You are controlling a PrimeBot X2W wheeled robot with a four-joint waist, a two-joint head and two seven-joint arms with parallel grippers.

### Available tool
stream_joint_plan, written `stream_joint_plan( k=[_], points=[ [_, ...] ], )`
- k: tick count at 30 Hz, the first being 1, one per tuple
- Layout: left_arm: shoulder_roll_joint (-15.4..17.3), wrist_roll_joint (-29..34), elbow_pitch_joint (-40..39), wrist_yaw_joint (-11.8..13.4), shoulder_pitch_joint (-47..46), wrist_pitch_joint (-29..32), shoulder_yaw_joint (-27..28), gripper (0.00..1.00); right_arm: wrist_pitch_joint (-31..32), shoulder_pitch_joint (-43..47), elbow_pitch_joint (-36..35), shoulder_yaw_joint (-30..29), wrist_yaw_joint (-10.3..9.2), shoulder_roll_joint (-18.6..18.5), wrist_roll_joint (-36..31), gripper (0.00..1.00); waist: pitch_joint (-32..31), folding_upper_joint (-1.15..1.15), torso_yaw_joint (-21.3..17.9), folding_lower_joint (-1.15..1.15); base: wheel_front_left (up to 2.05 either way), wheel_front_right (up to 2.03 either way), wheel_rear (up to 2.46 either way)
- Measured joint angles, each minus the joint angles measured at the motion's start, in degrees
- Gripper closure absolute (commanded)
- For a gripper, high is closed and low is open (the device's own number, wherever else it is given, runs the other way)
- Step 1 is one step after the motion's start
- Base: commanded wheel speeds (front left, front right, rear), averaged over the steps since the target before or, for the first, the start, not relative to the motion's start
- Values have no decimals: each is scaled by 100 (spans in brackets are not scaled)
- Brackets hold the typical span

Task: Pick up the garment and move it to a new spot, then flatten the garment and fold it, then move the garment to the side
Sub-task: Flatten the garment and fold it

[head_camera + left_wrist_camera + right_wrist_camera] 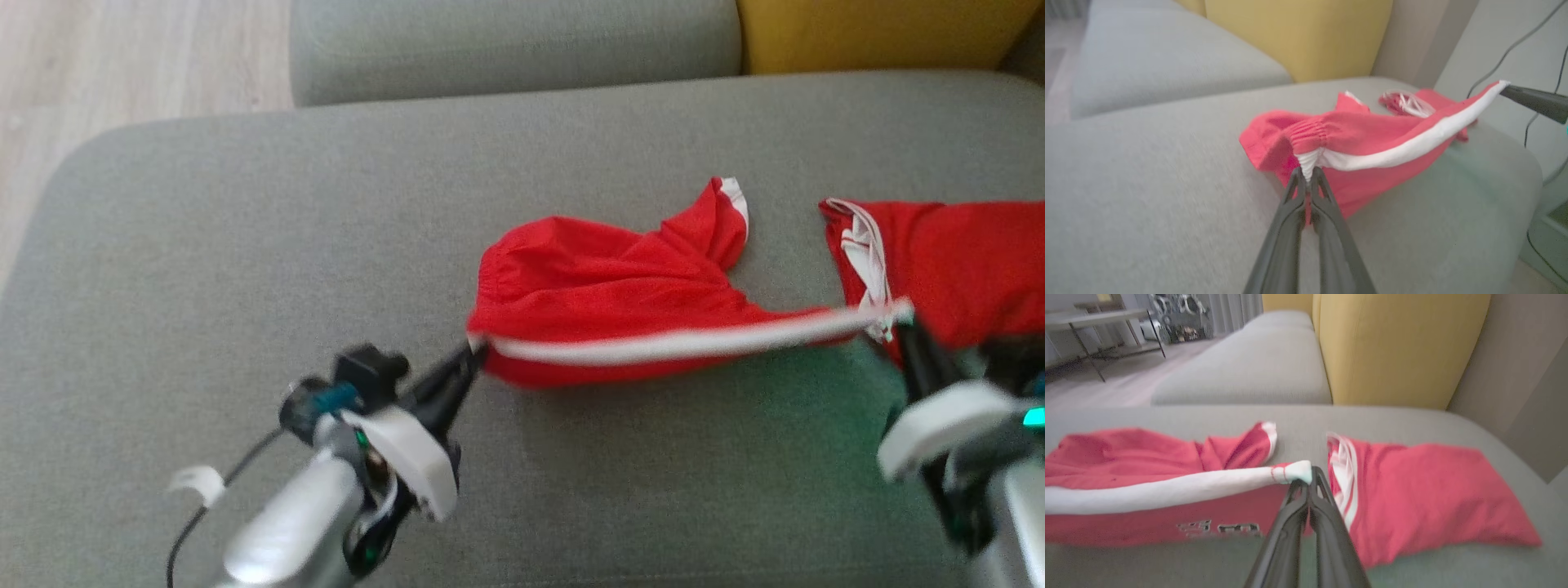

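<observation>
Two pincers are gripping one red fabric garment (612, 286), one at each end of its white side stripe (694, 343). Left pincer (478, 353) is pinching the gathered elastic waistband end, fingers pressed together on the cloth with no gap showing. Right pincer (902, 322) is clamping the stripe's hem tip the same way, jaws narrow on the white edge. Garment is hanging stretched between them, with the stripe pulled into a taut line. Its red body is sagging away on the far side of the stripe and seems to be touching the grey upholstered sofa seat (245, 245). Long axis is running straight from the left pincer's tips to the right pincer's tips, so from either pincer the cloth is running off sideways, toward the other one. Neither arm is nearer, since both are on it. Just beyond the right pincer, on its outer side, a second red cloth piece with white trim (963, 261) is lying flat on the seat, near the held hem; contact is hard to tell. Yellow back cushion (873, 33) is standing well beyond both pincers. Judging the carry step to be in hand. The coming move is calling for both pincers travelling together at equal spacing, and drifting toward the right pincer's side is risking a drag over the second piece.
</observation>
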Motion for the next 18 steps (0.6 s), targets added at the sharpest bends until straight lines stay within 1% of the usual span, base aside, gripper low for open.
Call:
stream_joint_plan(
  k=[2,4,9,13,18],
  points=[
    [40,-221,-401,2,3,-3,234,100,-4,-258,-241,79,0,-113,141,100,-101,0,35,0,0,0,0],
    [183,-240,-846,68,-42,16,320,100,-1,-576,-500,88,1,-248,265,100,-206,0,69,0,0,0,0],
    [545,-244,-2026,314,-347,622,545,100,155,-1392,-1234,152,1,-646,266,100,-472,0,159,0,0,0,0],
    [831,-364,-3099,728,-528,1144,921,100,497,-1833,-1770,134,1,-702,268,100,-664,0,158,0,0,0,0],
    [1203,-569,-4370,1094,-499,2062,1070,100,1193,-1933,-2499,-159,1,-736,253,100,-805,0,149,0,0,0,0]
  ],
)
